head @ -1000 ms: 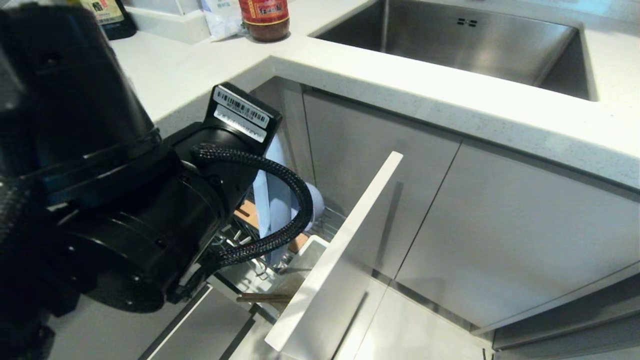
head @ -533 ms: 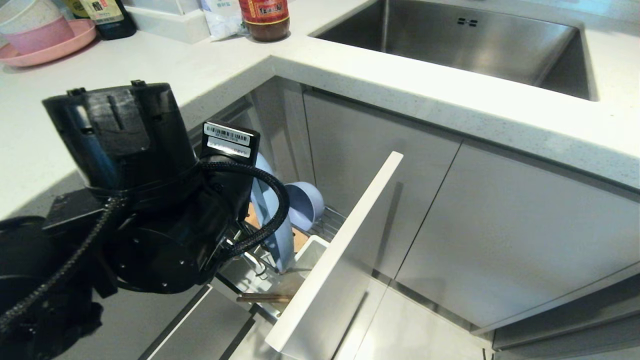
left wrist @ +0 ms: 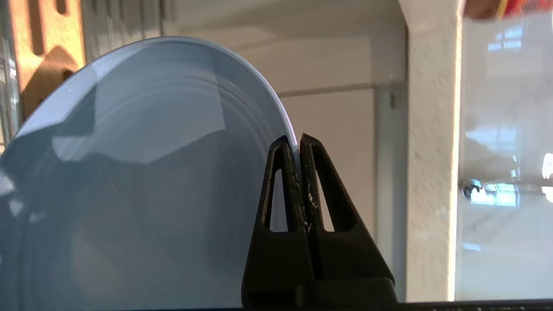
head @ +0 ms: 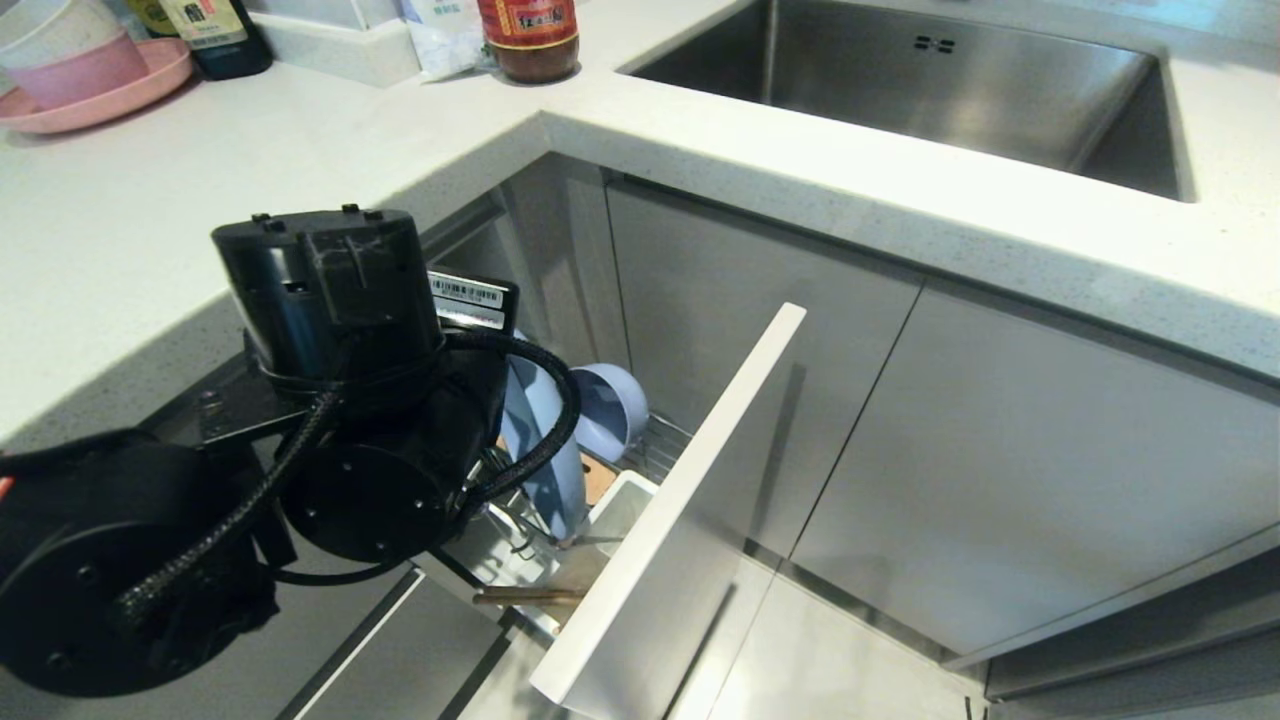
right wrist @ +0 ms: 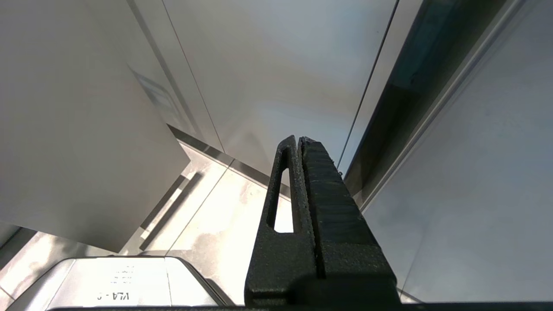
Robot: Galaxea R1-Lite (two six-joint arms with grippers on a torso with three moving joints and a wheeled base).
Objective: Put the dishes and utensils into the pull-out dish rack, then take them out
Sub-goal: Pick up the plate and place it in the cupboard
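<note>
The left gripper (left wrist: 299, 140) is clamped on the rim of the light blue plate (left wrist: 129, 172), standing on edge in the pull-out dish rack (head: 650, 450) beside the bowl (head: 608, 408). The thin pinch could slip (smooth plastic), dropping the plate. The right gripper (right wrist: 298, 140) hangs closed, empty.

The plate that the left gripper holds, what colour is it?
Light blue plate; the left wrist view shows it best.

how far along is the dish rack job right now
Loaded: blue-grey bowl sits in the pull-out dish rack. In hand: left gripper is shut on the rim of the light blue plate, upright in the rack. Left: chopsticks lie across the rack's corner; right gripper idles.
</note>
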